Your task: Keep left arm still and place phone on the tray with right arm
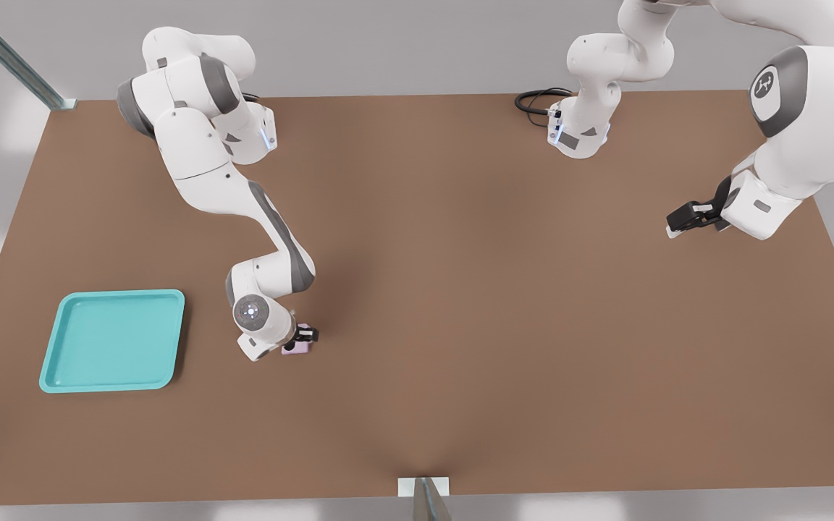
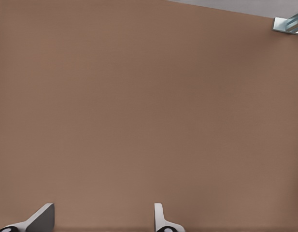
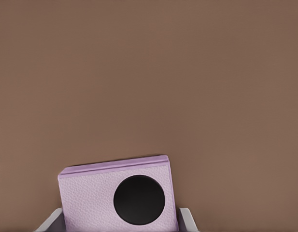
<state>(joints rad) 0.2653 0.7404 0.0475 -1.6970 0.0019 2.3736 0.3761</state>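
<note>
The grasp step looks in hand: the right arm's jaws point(image 1: 306, 335) straddle and seemingly pinch the phone point(image 3: 119, 195) low at the worktop point(image 1: 460, 289), so next comes lifting it toward nine o'clock to the tray point(image 1: 55, 376), well apart.

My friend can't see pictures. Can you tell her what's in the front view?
The right arm's end effector is down at a small pink phone on a brown table. A turquoise tray lies flat toward the front view's left, apart from the phone.
</note>
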